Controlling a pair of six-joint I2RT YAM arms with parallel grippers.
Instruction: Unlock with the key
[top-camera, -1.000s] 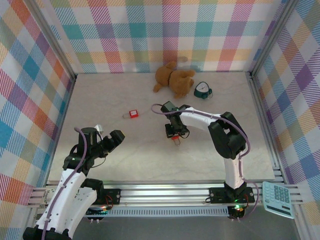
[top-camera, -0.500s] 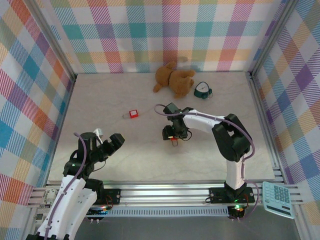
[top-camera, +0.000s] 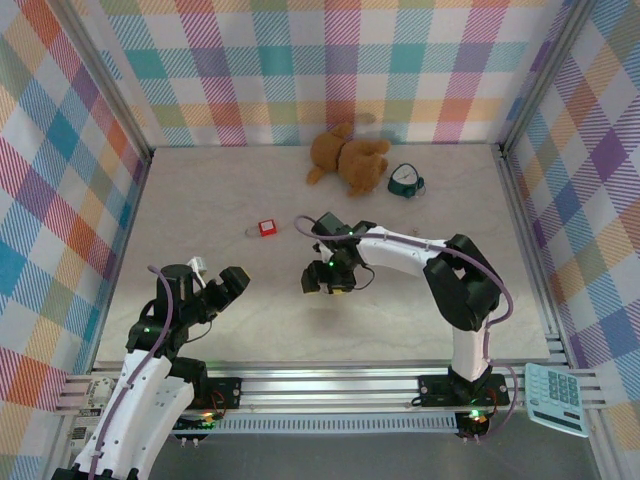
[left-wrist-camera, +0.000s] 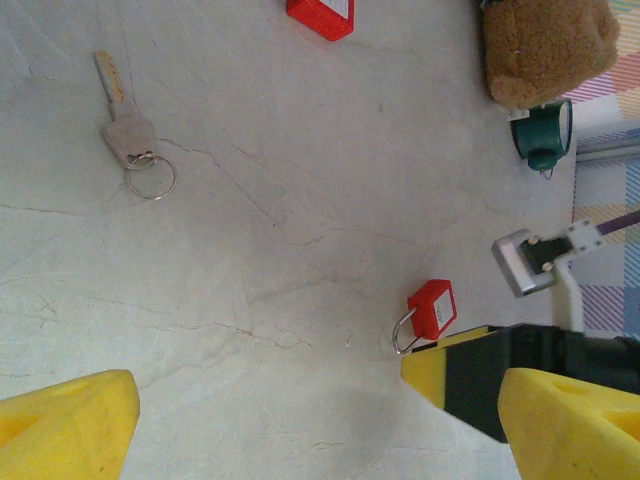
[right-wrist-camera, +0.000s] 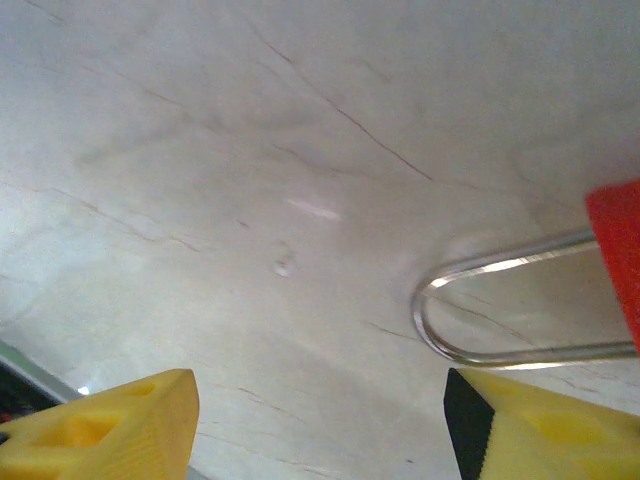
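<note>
Padlock (left-wrist-camera: 433, 308) is now sitting beside right gripper (top-camera: 326, 284), shifted leftward, released | key (left-wrist-camera: 125, 125) is waiting ahead of left gripper (left-wrist-camera: 320, 415), released too.

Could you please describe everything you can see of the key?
The key is slim, silvery metal: a narrow blade with a faint orange streak, a flat squarish head, and a thin wire ring through the head. It lies flat on the pale marbled table, untouched, apart from the nearest red padlock.
</note>
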